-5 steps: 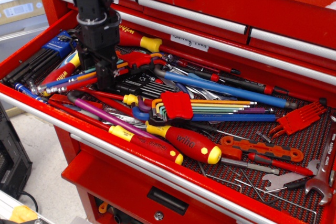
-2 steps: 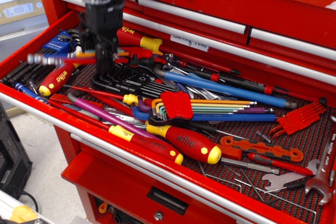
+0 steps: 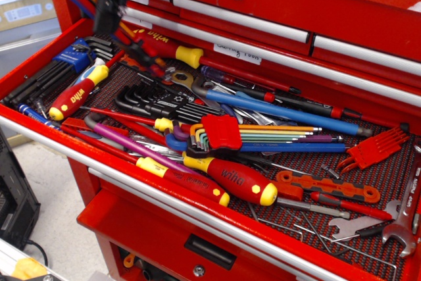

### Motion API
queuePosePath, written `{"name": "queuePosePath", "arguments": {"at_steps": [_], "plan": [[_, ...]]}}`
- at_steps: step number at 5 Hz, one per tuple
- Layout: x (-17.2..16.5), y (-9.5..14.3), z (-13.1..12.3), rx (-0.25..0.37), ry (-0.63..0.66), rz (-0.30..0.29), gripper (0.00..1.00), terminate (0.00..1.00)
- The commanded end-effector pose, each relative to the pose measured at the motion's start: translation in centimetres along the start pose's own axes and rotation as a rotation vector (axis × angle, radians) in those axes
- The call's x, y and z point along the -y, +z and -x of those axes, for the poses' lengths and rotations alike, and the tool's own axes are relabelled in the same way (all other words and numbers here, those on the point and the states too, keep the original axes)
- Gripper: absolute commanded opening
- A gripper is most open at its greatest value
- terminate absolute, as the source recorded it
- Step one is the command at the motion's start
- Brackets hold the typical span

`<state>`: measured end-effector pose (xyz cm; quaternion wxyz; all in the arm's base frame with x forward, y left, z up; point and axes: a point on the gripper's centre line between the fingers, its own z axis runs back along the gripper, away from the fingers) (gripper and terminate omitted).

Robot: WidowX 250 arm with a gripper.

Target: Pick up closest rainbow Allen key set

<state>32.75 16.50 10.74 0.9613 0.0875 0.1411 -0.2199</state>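
My gripper (image 3: 107,21) is blurred at the top left, raised above the back left of the open red drawer (image 3: 131,185). It is shut on the rainbow Allen key set (image 3: 135,44). The set hangs tilted in the air. Its blue keys streak up and left past the gripper, and its red and orange parts point down and right over the tools. Motion blur hides the holder's exact outline.
A similar red-holder set (image 3: 222,131) with thick purple and blue bent ends lies mid-drawer. A blue-holder set of black keys (image 3: 72,57) lies at the far left. A black key set (image 3: 158,100), red-yellow screwdrivers (image 3: 230,179) and wrenches (image 3: 401,228) crowd the drawer. Closed upper drawers (image 3: 263,24) stand behind.
The gripper has risen from the drawer's left side up to the top left, lifting the rainbow set out of the tools. The set has swung from level to a steep tilt.
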Motion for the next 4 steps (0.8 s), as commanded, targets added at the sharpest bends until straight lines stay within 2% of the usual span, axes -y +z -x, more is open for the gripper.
{"name": "queuePosePath", "arguments": {"at_steps": [1,2,3,4], "plan": [[0.0,6.5,0.1,0.002,0.004,-0.120,0.00,0.00],[0.8,8.4,0.9,-0.047,0.037,-0.155,0.00,0.00],[1.8,10.8,1.4,-0.084,0.102,-0.165,0.00,0.00],[3.4,12.0,2.5,-0.034,0.195,-0.227,0.00,1.00]]}}
